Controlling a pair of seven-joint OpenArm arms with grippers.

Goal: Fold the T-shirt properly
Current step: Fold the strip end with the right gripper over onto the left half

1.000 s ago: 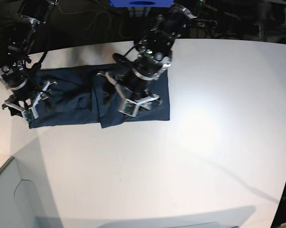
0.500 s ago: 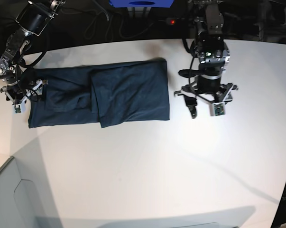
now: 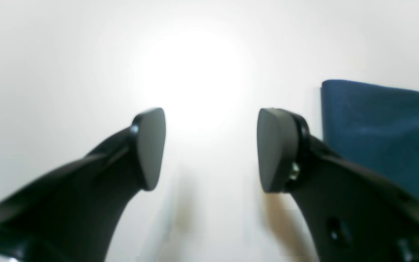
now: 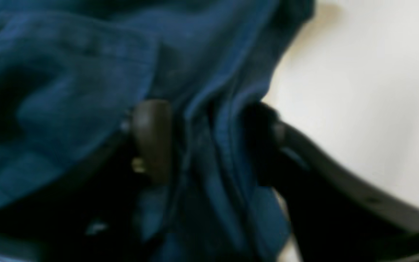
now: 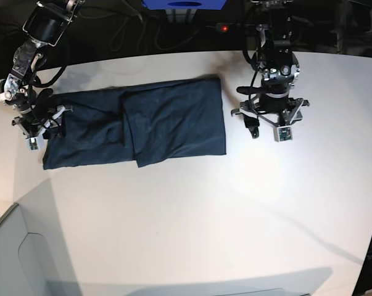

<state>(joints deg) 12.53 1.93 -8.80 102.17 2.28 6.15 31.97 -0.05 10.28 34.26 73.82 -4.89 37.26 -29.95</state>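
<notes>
White matte table, bare in the near part, glare patch beside the T-shirt's right edge.

T-shirt: dark navy knit, soft and matte, lying flat on the table as a long rectangle, one folded layer overlapping the middle, shallow creases along the fold lines. Its right edge is straight and clean in the left wrist view.

Left end effector: arm comes down from the far table edge, wrist pointing down, poised over bare table just right of the T-shirt, apart from it. Jaws wide apart, nothing between them; the black flat pads are smooth and rounded at the tips.

Right end effector: arm reaches down from the far left corner, wrist bent over the T-shirt's left end. In its wrist view, bunched ridges of cloth sit between the two fingers. The view is blurred; whether the jaws actually pinch the fabric I cannot tell.
</notes>
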